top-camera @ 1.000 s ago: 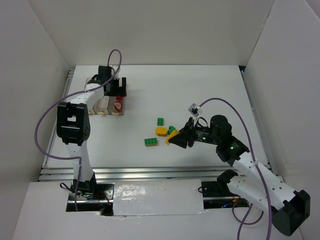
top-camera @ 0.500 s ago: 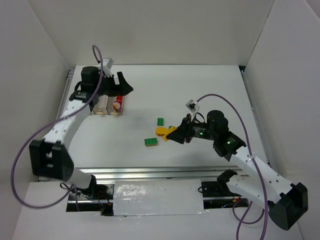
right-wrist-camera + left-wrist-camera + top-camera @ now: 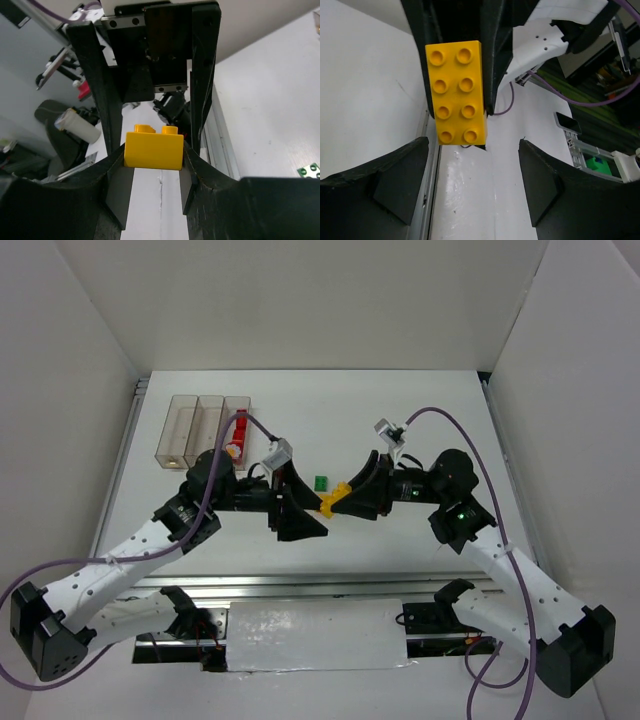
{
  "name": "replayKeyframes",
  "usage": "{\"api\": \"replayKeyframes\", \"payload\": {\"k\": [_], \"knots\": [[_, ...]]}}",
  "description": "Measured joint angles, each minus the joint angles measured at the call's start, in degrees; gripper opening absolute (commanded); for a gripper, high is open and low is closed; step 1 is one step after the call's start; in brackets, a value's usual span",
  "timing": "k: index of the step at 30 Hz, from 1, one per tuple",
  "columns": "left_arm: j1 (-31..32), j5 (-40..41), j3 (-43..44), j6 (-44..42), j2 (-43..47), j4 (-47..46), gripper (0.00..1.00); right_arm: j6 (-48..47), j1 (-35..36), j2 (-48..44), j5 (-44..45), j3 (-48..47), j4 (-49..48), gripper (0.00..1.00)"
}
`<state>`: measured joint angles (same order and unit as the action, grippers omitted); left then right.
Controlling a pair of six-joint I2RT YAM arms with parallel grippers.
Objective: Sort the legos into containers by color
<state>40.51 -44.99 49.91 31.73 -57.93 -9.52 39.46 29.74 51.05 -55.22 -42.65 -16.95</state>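
White table surface (image 3: 420, 410) filled the workspace, boxed in by plain white walls (image 3: 300, 300). From the near edge both arms reached inward and met over the middle of the table.

The right gripper (image 3: 345, 498) was clamped on a yellow brick (image 3: 333, 502), held clear of the surface. In the right wrist view the brick (image 3: 153, 147) sat squeezed between the two black fingers (image 3: 195, 170), its studs pointing up in the frame. The right gripper (image 3: 153, 155) gripped it by its two long sides.

Facing it from the left, the left gripper (image 3: 308, 510) stood with its fingers spread wide and nothing between them. Its wrist view showed the two fingers (image 3: 395, 180) far apart at the bottom corners, and the yellow brick (image 3: 457, 92) straight ahead, studded face towards the lens, in line with the gap. The brick's lower end came level with the fingertips of the left gripper (image 3: 472, 150), yet neither finger touched it.

Just beyond the two grippers a green brick (image 3: 320, 482) lay alone on the table, and showed again at the right edge of the right wrist view (image 3: 310, 170).

Farther back and to the left stood the containers (image 3: 205, 425), three clear bins joined in a row. Red bricks (image 3: 239, 426) lay in the right-hand bin.
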Motion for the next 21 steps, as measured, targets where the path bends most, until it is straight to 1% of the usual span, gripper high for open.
{"api": "replayKeyframes", "payload": {"k": [2,3,4,10,11,14,15,16,17,18,19,20,21], "knots": [[2.1,0.0,0.0,0.0,0.0,-1.1,0.82,1.4,0.0,0.0,-1.7,0.0,-2.2,0.05],[2.5,0.0,0.0,0.0,-0.1,-1.6,0.78,1.7,0.0,0.0,-2.5,0.0,-2.9,0.06],[2.9,0.0,0.1,0.0,-0.2,-2.0,0.76,2.1,0.0,-0.1,-3.0,0.0,-3.3,0.06],[3.2,0.0,1.0,0.2,-2.6,-4.1,0.73,1.8,0.0,-0.3,-4.2,0.0,-3.0,0.06],[3.2,0.1,1.1,0.2,-2.9,-4.2,0.66,1.6,0.0,-0.3,-4.3,0.0,-2.9,0.06],[3.2,0.2,1.9,0.2,-3.1,-4.2,0.49,1.3,0.0,-0.2,-4.8,0.0,-2.9,0.06],[3.2,0.1,2.4,0.1,-3.1,-3.7,0.35,1.2,0.0,-0.2,-4.8,0.0,-3.0,0.07],[3.2,0.4,2.8,0.3,-3.2,-3.0,0.25,0.5,0.0,-0.3,-4.5,0.0,-3.2,0.07],[3.0,0.9,3.1,1.0,-3.3,-2.0,0.04,-0.6,-0.3,-0.4,-3.8,0.0,-3.3,0.1],[2.9,1.4,3.4,1.3,-3.6,-1.8,0.0,-1.0,-0.6,-0.5,-3.6,0.0,-3.3,0.2],[2.9,1.4,3.7,1.4,-3.9,-1.3,0.0,-1.2,-0.7,-0.5,-3.7,0.0,-3.3,0.37],[2.9,1.3,3.9,1.4,-4.1,-0.9,0.0,-1.3,-0.7,-0.5,-3.7,0.0,-3.2,0.64],[2.9,1.3,4.1,1.0,-4.1,-0.5,0.0,-0.9,-0.7,-0.5,-3.7,0.1,-3.0,0.99]]}}
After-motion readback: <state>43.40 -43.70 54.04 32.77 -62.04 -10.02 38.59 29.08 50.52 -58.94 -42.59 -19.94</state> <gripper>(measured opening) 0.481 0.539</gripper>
